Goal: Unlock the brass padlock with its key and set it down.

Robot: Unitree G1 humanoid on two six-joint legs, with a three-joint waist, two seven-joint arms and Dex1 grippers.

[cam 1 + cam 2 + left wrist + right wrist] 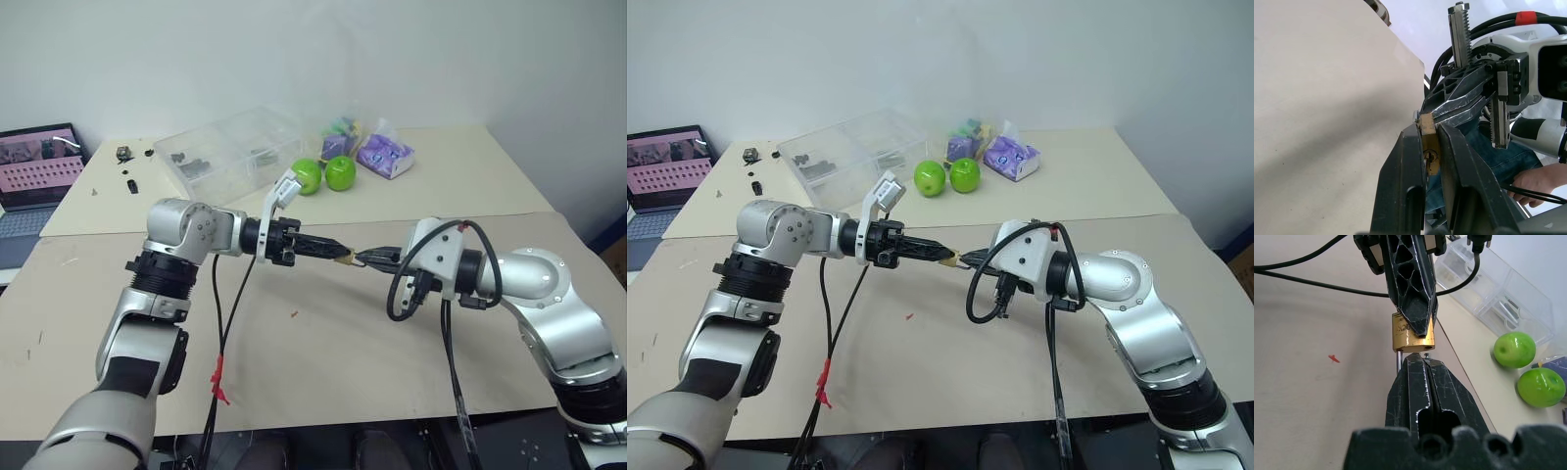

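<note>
L black two-finger gripper (328,249) clamps small brass padlock (1413,335); R gripper (1424,363) pinched together at its shackle end, presumably on shackle. Risk: twist torque slips lock.

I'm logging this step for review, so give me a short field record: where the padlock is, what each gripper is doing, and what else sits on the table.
padlock: brass padlock held above the table, between the two arms
left gripper: left gripper shut on the padlock body
right gripper: right gripper shut, fingers at the padlock's shackle end; key not discernible
shackle: silvery, beside the right fingers; open or locked unclear
other items: two green apples, clear plastic organizer, laptop
</note>
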